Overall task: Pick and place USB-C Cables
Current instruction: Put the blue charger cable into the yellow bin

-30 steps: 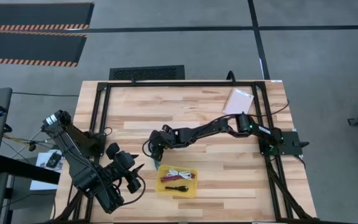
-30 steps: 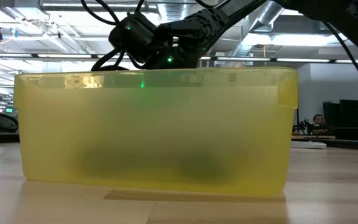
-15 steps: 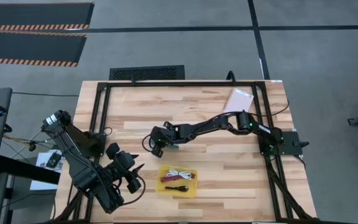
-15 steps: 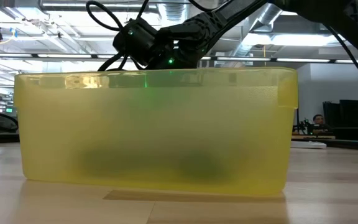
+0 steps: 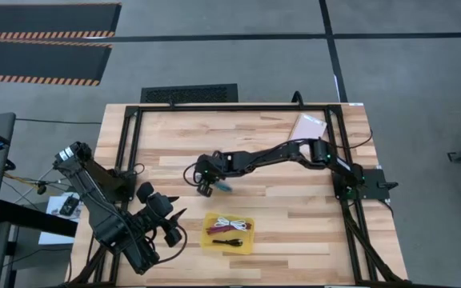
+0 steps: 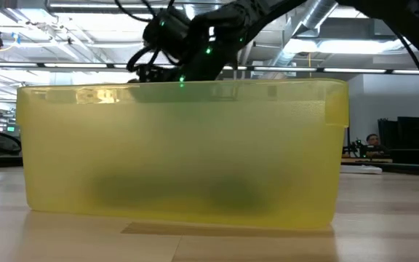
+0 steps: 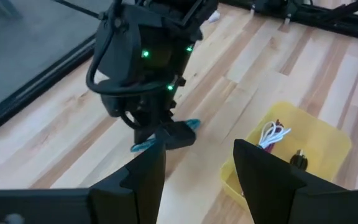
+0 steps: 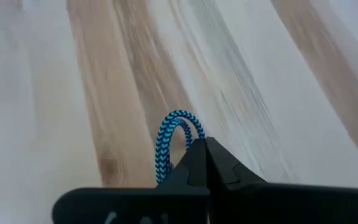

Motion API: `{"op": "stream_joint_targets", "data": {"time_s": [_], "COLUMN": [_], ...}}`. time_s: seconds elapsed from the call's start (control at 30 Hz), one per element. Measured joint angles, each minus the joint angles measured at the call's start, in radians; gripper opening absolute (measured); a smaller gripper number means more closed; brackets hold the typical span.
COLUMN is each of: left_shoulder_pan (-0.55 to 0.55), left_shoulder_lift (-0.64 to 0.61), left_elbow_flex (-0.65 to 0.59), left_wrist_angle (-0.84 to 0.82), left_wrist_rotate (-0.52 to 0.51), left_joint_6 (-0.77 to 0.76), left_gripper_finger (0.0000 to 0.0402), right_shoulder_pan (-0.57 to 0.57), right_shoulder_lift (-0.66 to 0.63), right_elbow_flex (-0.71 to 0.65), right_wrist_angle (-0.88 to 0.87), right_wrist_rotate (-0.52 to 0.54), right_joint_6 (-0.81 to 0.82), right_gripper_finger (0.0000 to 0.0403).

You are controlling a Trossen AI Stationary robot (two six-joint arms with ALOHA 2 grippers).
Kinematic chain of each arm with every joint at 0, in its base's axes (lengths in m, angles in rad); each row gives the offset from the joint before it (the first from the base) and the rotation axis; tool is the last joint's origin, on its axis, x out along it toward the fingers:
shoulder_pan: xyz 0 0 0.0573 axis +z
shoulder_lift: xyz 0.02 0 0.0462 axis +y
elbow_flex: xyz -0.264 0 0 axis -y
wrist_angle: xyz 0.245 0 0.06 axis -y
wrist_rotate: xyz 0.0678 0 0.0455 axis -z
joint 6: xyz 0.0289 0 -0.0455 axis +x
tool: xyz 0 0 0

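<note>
the right gripper (image 5: 207, 185) reaches across the middle of the wooden table (image 5: 174, 148), just beyond the yellow tray (image 5: 247, 243), its jaws clenched on the teal cable (image 5: 224, 186). in the right wrist view the braided teal loop (image 8: 173, 134) sticks out from between the closed fingertips (image 8: 219, 163), above the bare wood. the left wrist view shows the same cable (image 7: 166, 134) pinched at the gripper's tip, clear of the tray. the white cable (image 5: 232, 224), dark red cable (image 5: 219, 232) and black cable (image 5: 227, 241) lie inside the tray. the left gripper (image 5: 174, 222) waits near the table's front left edge, jaws spread apart.
</note>
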Motion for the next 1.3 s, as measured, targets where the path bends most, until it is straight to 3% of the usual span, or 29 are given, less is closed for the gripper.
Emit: {"op": "stream_joint_targets", "data": {"time_s": [0.47, 0.6, 1.03, 1.17, 1.3], "left_shoulder_pan": [0.011, 0.018, 0.028, 0.028, 0.029], "left_shoulder_lift": [0.000, 0.000, -0.001, -0.001, -0.001], "left_elbow_flex": [0.000, 0.000, 0.000, 0.000, 0.000], "left_wrist_angle": [-0.080, -0.082, -0.072, -0.072, -0.070], "left_wrist_rotate": [-0.157, -0.166, -0.164, -0.164, -0.164], "left_joint_6": [-0.002, -0.002, -0.003, -0.003, -0.004], "left_gripper_finger": [0.0179, 0.0179, 0.0179, 0.0179, 0.0179], "right_shoulder_pan": [-0.013, -0.018, 0.046, 0.065, 0.063], "right_shoulder_lift": [-0.254, -0.282, -0.050, -0.008, 0.004], "right_elbow_flex": [0.002, 0.002, -0.029, -0.028, -0.024], "right_wrist_angle": [-0.136, -0.222, -0.252, -0.230, -0.227], "right_wrist_rotate": [0.037, 0.040, 0.002, 0.005, 0.003], "right_joint_6": [-0.074, -0.071, -0.061, -0.059, -0.044], "right_gripper_finger": [0.0002, 0.0025, 0.0209, 0.0235, 0.0230]}}
